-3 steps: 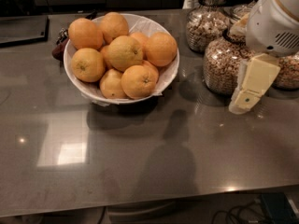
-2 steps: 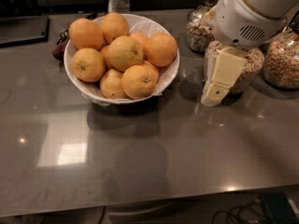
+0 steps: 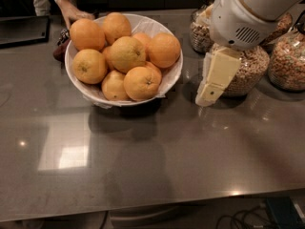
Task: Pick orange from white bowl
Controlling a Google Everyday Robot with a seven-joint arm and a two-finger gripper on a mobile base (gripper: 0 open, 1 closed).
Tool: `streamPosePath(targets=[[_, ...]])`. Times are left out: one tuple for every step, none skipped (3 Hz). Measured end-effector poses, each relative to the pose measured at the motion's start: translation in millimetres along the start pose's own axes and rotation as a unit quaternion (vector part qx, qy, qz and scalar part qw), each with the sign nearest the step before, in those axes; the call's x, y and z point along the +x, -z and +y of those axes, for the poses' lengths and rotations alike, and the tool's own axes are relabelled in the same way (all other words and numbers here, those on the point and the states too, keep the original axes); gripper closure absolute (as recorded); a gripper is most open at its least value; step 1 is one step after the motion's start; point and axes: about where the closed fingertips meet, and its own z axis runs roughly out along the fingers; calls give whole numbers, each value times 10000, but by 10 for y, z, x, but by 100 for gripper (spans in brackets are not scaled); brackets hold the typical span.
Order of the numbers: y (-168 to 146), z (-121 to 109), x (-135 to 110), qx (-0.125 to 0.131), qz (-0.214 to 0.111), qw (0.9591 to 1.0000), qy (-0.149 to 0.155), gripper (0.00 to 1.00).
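The white bowl [image 3: 90, 90] stands on the grey counter at the upper left of centre, piled with several oranges. The orange [image 3: 126, 54], yellower and duller than the rest, lies on top in the middle of the pile. My gripper [image 3: 208, 98], cream-coloured under a large white wrist housing [image 3: 243, 18], hangs just to the right of the bowl, well above the counter. It is apart from the bowl's rim and holds nothing that I can see.
Glass jars of cereal [image 3: 248, 73] stand right behind the gripper, with more at the far right [image 3: 288, 63] and at the back [image 3: 200, 32]. A person's hand [image 3: 71, 14] rests behind the bowl at the upper left. A dark tablet [image 3: 24, 30] lies at the far left.
My gripper and arm have moved left, from over the jars to beside the bowl. A person's hand has come in behind the bowl. The bowl and oranges have not moved.
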Motion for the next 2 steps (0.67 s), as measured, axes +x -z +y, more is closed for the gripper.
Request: streamPosePath(targets=[[-247,-143,-342,61,-603,9981,112,0],[-427,-311,-644,168,-1116,9936,-101,0]])
